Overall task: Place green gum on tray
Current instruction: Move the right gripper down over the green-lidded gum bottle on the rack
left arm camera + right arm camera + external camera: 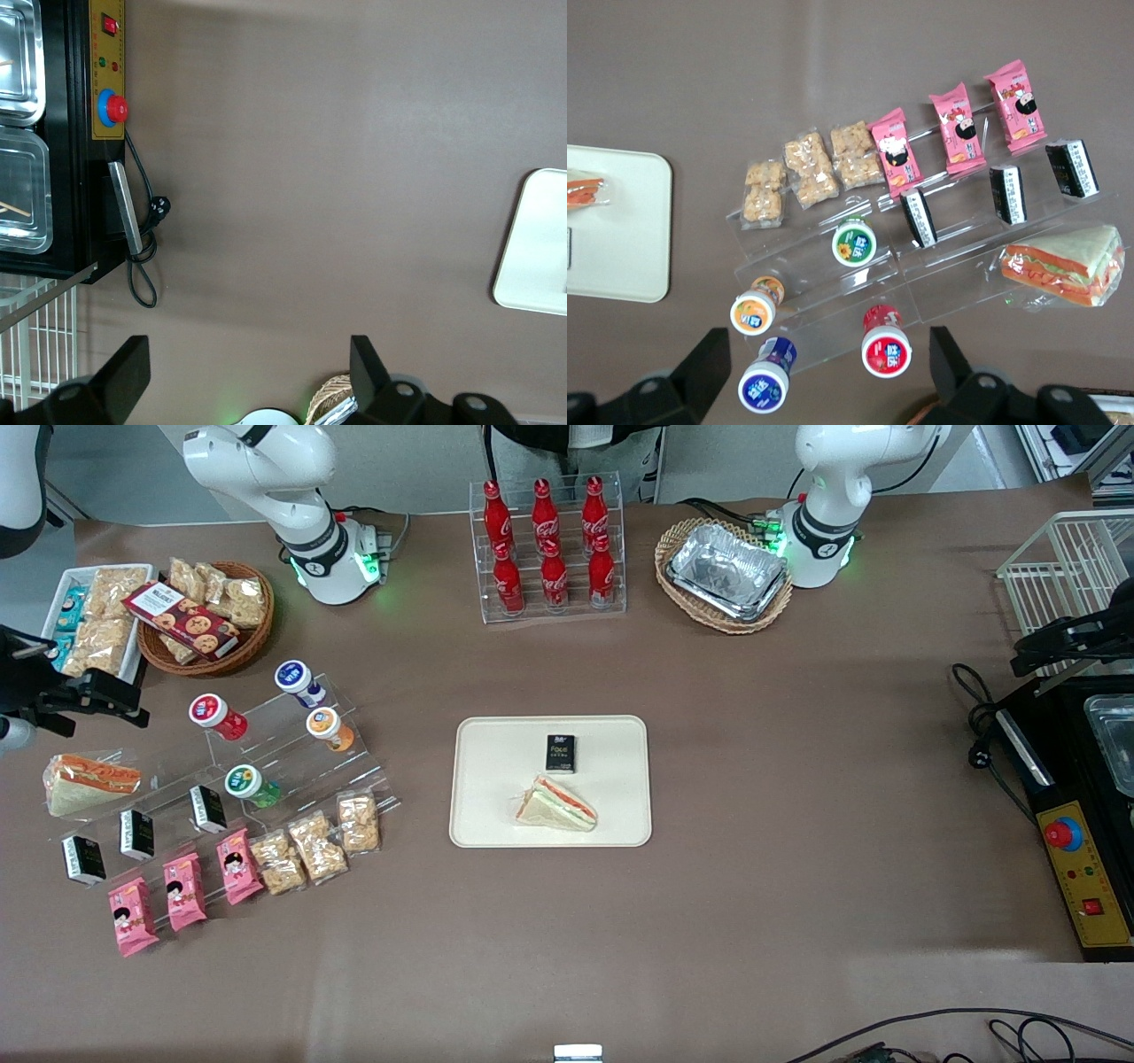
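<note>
The green gum (pixel 249 784) stands on the lower step of a clear acrylic stand (pixel 292 757), white cap facing up; it also shows in the right wrist view (pixel 854 243). The cream-white tray (pixel 483 788) lies at the table's middle with a wrapped sandwich (pixel 558 804) and a small black box (pixel 560 753) on it; its corner shows in the right wrist view (pixel 620 221). My gripper (pixel 89 695) hangs high above the table at the working arm's end, away from the gum. In the right wrist view the gripper (pixel 828 376) is open and empty, with the red and blue bottles below it.
Red (pixel 217 716), blue (pixel 299 683) and orange (pixel 330 728) bottles share the stand. Black boxes, pink packets (pixel 184 890), cracker bags and a wrapped sandwich (pixel 89 781) surround it. A snack basket (pixel 208 620), cola rack (pixel 549 545) and foil-tray basket (pixel 726 574) stand farther from the camera.
</note>
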Robot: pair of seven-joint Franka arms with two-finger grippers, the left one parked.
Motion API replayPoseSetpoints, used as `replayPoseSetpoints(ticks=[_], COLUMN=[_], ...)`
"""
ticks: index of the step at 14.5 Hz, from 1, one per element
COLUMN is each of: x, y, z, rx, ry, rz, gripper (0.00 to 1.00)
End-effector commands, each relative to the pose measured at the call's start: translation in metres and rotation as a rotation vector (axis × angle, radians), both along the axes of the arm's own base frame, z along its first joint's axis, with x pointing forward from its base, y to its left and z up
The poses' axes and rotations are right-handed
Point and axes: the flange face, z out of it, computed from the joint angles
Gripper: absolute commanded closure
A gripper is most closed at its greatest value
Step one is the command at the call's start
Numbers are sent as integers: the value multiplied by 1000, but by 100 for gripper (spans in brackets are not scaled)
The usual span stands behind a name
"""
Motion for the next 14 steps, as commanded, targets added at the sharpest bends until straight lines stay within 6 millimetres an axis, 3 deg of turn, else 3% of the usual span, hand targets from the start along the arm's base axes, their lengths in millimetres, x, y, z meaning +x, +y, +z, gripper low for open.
replayPoseSetpoints(ticks=[1,4,5,6,10,14], x=[-47,-48,-46,-42,-32,-17], y=[2,2,2,3,2,0], z=[0,-7,-18,-34,-128,-193], rx=[21,21,21,19,9,-4], ry=[0,9,18,16,17,14], rz=[16,16,15,15,19,18], gripper=[0,0,0,0,0,0])
